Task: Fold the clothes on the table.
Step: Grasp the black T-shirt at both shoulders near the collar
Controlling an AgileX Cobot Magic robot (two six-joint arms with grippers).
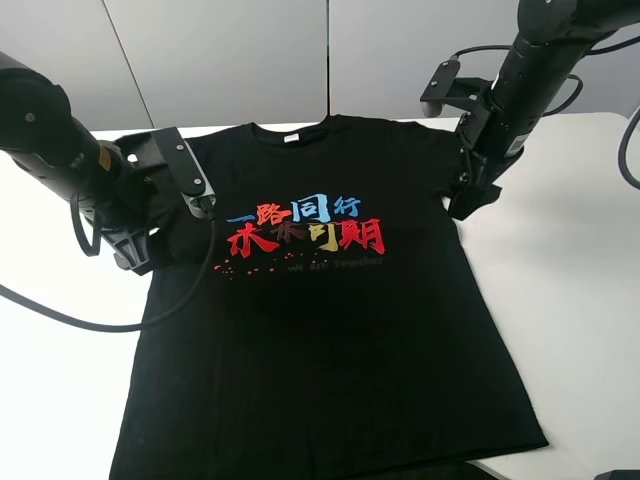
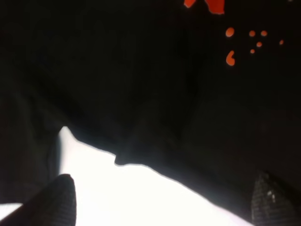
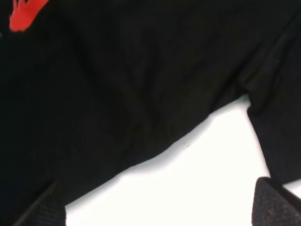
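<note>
Black T-shirt (image 1: 330, 340), hem partly cropped, sleeves under left gripper (image 2: 164, 202) and right gripper (image 3: 160, 207), both wide open.

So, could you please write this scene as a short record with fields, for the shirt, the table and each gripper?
garment: black T-shirt, spread flat, no fold made yet
print: coloured characters facing up, on the chest
collar: points to the far side of the table
surface: white table
left gripper: open, holds nothing, at the shirt's edge below the sleeve on its side
right gripper: open, holds nothing, at the shirt's edge below the other sleeve
contact with cloth: cannot tell
</note>
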